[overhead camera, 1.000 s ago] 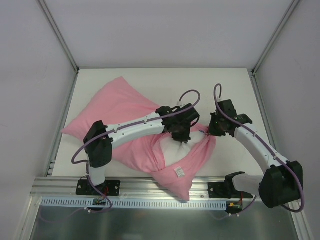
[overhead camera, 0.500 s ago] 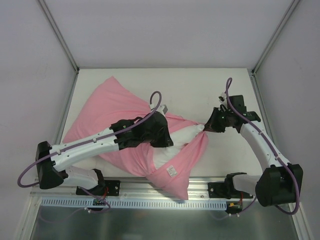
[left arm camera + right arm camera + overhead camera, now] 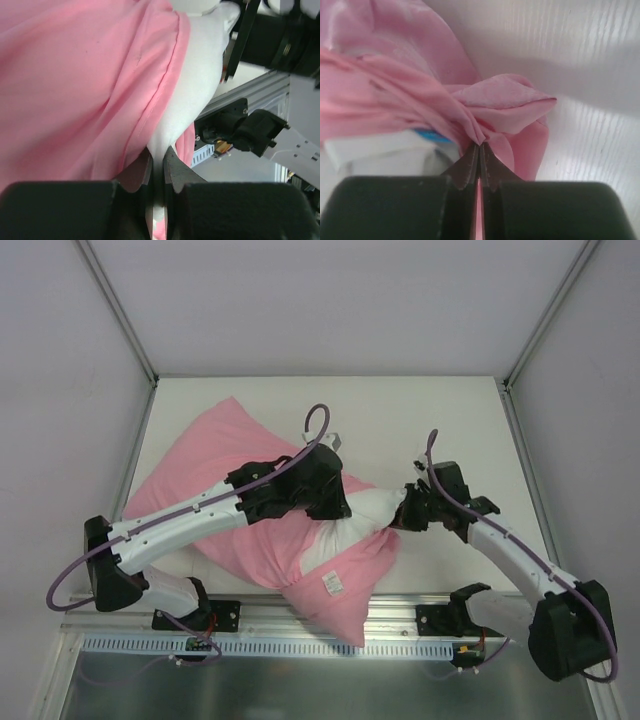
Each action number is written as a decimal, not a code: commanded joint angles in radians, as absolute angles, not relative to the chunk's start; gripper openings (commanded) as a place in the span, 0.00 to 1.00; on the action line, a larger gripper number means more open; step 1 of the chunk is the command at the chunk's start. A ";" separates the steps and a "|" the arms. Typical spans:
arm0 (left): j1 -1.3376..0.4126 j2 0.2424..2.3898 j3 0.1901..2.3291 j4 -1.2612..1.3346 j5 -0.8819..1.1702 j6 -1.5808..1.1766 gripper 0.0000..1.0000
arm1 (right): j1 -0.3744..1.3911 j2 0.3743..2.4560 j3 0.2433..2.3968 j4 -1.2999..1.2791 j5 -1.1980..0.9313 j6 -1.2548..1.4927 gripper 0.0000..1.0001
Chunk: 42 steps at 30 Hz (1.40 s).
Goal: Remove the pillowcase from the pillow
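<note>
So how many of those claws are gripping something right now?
2. The left gripper pinches the white pillow near mid-table; the right gripper pinches the pink pillowcase just right of it.

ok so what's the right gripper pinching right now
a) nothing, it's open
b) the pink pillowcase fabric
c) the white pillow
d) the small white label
B: in the right wrist view the right gripper is shut on a bunched fold of the pink pillowcase. It is the left gripper that pinches the white pillow.
</note>
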<state>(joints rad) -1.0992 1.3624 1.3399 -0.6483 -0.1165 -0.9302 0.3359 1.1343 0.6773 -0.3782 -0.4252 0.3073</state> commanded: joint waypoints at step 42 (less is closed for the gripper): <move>-0.821 1.549 1.516 -0.515 0.043 -0.923 0.00 | 0.847 0.921 0.861 -0.482 0.112 0.650 0.51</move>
<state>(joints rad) -0.8234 1.5688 1.4822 -0.6006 0.0292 -0.9146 0.7925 0.9356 0.8677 -0.5179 0.0002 0.6136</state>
